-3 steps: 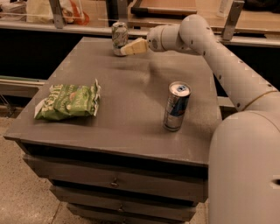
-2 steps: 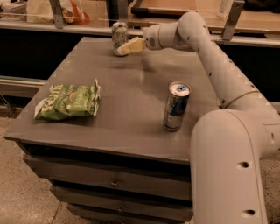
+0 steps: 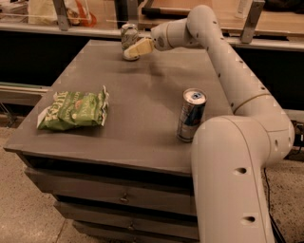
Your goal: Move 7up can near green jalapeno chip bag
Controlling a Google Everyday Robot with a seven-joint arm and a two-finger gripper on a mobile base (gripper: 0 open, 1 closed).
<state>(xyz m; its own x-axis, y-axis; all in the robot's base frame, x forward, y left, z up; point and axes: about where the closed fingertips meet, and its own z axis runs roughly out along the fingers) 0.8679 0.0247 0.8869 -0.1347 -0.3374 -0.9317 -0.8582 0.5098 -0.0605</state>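
Observation:
The 7up can (image 3: pixel 128 34), short with a silver top and pale label, stands at the far edge of the grey table (image 3: pixel 142 109). My gripper (image 3: pixel 136 49) reaches from the right and sits right at the can's near right side, covering its lower part. The green jalapeno chip bag (image 3: pixel 73 110) lies flat near the table's front left, far from the can.
A taller slim blue-and-silver can (image 3: pixel 192 115) stands at the table's front right, close to my arm's base segment (image 3: pixel 232 180). A counter with metal posts (image 3: pixel 61 14) runs behind the table. Drawers (image 3: pixel 123 197) sit below the tabletop.
My gripper has shifted slightly left and closer to the 7up can. The can, the bag and the blue can have not moved.

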